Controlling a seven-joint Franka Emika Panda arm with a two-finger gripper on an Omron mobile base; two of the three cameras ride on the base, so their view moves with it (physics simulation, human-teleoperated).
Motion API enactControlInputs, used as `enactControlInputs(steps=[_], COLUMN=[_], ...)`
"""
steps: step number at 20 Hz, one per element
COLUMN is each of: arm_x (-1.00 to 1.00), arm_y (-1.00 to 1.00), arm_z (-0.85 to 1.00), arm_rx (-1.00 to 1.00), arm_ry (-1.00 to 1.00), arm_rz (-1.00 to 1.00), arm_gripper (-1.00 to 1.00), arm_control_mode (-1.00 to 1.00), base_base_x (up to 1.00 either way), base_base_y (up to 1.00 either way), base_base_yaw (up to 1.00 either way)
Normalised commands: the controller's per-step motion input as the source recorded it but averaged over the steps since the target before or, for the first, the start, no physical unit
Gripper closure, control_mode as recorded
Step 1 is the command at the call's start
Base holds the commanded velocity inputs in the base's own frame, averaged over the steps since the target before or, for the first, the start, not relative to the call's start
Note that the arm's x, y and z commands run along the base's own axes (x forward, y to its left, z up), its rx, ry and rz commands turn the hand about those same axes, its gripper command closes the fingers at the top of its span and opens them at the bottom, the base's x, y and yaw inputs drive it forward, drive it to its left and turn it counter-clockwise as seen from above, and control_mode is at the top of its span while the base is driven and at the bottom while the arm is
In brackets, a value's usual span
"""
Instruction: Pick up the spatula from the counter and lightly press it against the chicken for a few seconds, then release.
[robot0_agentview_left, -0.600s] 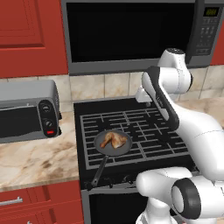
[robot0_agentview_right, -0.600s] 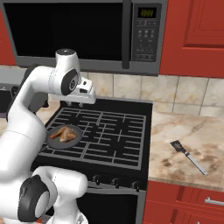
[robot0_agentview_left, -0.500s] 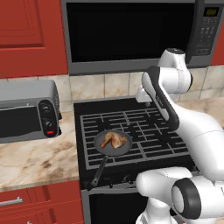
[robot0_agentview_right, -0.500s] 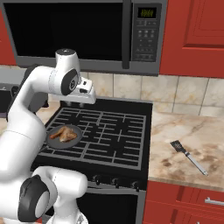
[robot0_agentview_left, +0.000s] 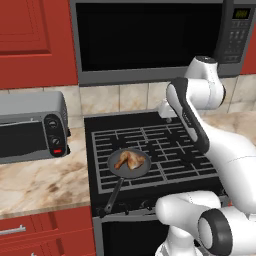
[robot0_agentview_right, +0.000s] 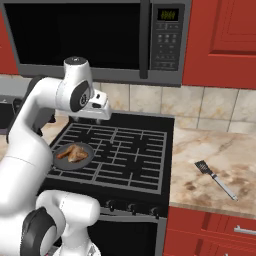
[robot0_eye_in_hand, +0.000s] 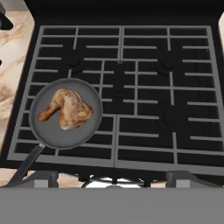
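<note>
Spatula, black-headed and steel-handled, lies on open beige marble counter well right of the wide-open, empty gripper, handle angled toward the counter's front edge.

A: Tally on the range?
B: One black gas stove with iron grates. One dark round frying pan. One golden-brown roasted chicken leg, a single piece.
A: Counter items?
B: One spatula with a black slotted head and silver handle. One silver toaster oven; on its face I counted two round black dials and one small red light.
A: Overhead?
B: One black-and-steel microwave. Two red upper cabinet doors, one either side of it.
A: Any duplicates among the loose items?
B: None. Pan, chicken and spatula were one apiece.
</note>
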Motion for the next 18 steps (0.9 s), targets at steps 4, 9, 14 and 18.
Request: enactControlInputs(steps=[4,9,14,18], arm_x=[-0.13,-0.17,-0.18,-0.16], arm_y=[-0.17,-0.21,-0.26,-0.25], arm_z=[-0.01,0.0,0.0,0.0], arm_rx=[-0.01,-0.01,0.0,0.0], arm_ry=[-0.03,-0.06,-0.05,-0.02], arm_rz=[0.01,0.03,0.03,0.02], arm_gripper=[-1.0,-1.0,-1.0,-1.0], arm_control_mode=[-1.0,-1.0,-1.0,-1.0], base_base_x=[0.0,0.0,0.0,0.0], base_base_y=[0.0,0.0,0.0,0.0], base_base_yaw=[0.0,0.0,0.0,0.0])
